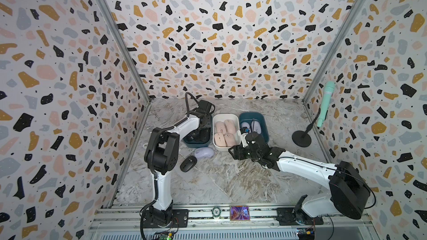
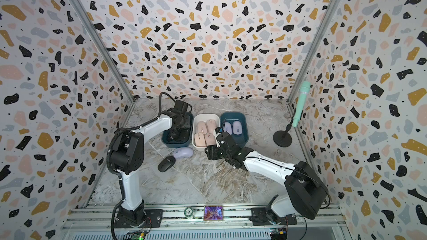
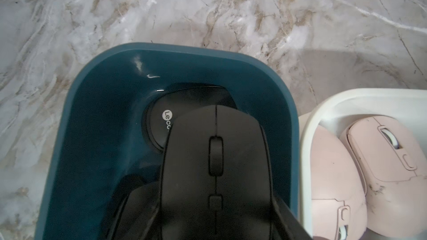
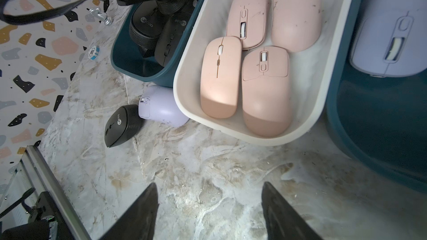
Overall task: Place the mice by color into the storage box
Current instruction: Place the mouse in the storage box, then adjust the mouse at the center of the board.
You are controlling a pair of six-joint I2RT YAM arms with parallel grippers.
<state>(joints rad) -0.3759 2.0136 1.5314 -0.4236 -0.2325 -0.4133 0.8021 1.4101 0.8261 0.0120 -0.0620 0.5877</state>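
Black mouse (image 3: 215, 169) was pinched in the left claw (image 3: 211, 211), low in the blue box (image 3: 92, 116), over a second black mouse (image 3: 157, 125). It looked best to lower it gently, then let go, so it would not bump. The right claw (image 4: 209, 204) was spread and empty over the counter (image 4: 208, 162). A loose black mouse (image 1: 188, 163) and a purple mouse (image 1: 204, 153) waited there.

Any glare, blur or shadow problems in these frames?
Both top views: evenly lit and sharp, though the terrazzo-patterned walls splay outward. Left wrist view: the matte black oval mouse looms dark, glare streaks the dark teal plastic bin. Right wrist view: black fingers soft-edged.
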